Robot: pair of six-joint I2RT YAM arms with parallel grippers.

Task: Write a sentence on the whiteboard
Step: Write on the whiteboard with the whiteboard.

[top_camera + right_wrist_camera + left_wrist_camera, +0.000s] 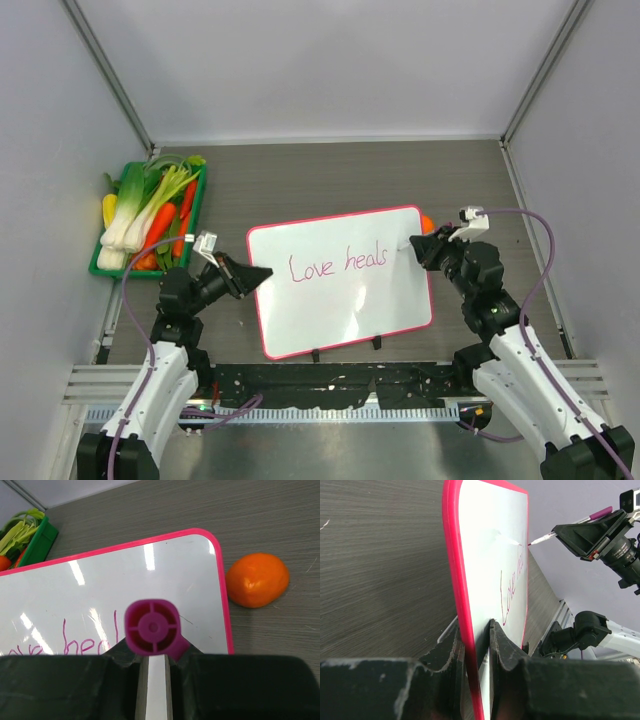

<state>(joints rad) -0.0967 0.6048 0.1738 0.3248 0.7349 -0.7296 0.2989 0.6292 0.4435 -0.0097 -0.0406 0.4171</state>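
Grey wood-grain tabletop point(300, 180) runs between pale walls, and you have the whiteboard point(345, 300) standing at its centre, slightly skewed. Its glossy white face sits in a thin pink-red frame with rounded corners, with 2 small black feet point(316, 354) on the bottom long edge and "Love heals" written in purple ink. Your left gripper point(476, 635) pinches the board's left edge. Your right gripper point(152, 655) clamps a marker point(151, 626) with a ribbed magenta end, its tip by the last word. A smooth orange point(257, 580) sits just beside the far right corner. A green crate point(100, 262) of vegetables point(150, 210) stands far left.
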